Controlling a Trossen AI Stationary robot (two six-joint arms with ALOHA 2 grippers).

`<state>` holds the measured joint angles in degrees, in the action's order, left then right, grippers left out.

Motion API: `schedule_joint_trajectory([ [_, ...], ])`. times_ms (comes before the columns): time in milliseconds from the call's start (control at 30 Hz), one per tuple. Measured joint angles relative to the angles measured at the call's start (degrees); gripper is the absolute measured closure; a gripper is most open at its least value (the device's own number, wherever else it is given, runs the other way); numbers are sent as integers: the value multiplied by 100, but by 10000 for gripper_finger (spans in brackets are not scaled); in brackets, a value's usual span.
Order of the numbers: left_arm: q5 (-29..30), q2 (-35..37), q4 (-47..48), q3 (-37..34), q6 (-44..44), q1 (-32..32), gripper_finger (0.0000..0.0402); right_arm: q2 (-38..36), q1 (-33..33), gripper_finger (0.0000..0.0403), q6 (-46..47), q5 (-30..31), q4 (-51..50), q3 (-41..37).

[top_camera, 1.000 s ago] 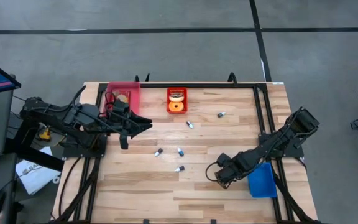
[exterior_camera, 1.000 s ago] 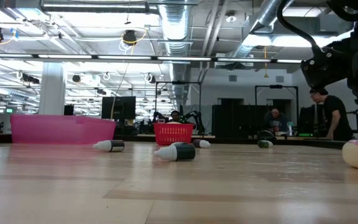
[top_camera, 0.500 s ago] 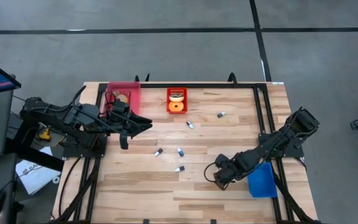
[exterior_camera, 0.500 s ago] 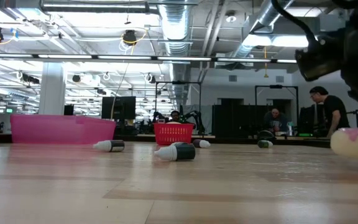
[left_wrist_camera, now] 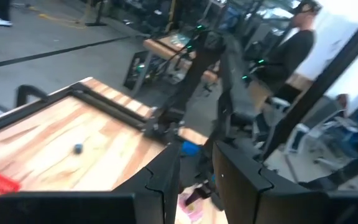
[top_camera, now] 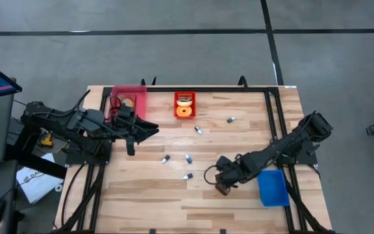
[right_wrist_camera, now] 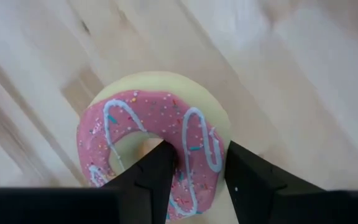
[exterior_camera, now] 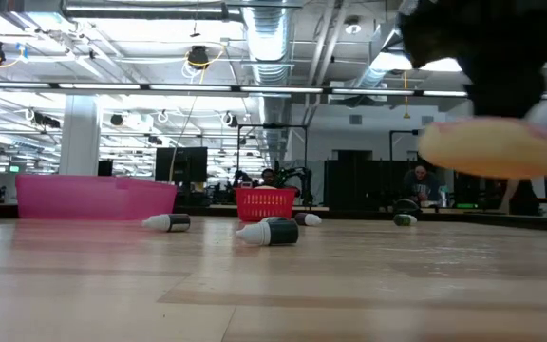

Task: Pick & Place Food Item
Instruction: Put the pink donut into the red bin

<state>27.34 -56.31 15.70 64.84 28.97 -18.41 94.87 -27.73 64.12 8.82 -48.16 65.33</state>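
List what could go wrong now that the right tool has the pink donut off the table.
1. The right tool pinches only one side of the pink donut's ring; hanging clear of the table, it could tilt or slip out.
2. Small bottles lie between it and the red basket; a low carry could knock them.
3. The left tool sits near the bins, so the arms might crowd each other there.

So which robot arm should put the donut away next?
The right one. Its right gripper already pinches the pink donut off the table, while the left gripper waits beside the pink bin, holding nothing.
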Motion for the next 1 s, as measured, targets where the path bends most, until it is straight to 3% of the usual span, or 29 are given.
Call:
schedule_joint_trajectory([
  [233,427,0,646,0,231,0,309,-7,850,274,-857,219,-103,483],
  [700,893,0,1591,0,323,125,309,25,3365,274,-2840,90,376,1479],
  [1000,1073,44,2003,-1,59,610,309,1329,4634,274,-3932,-446,189,2977],
])
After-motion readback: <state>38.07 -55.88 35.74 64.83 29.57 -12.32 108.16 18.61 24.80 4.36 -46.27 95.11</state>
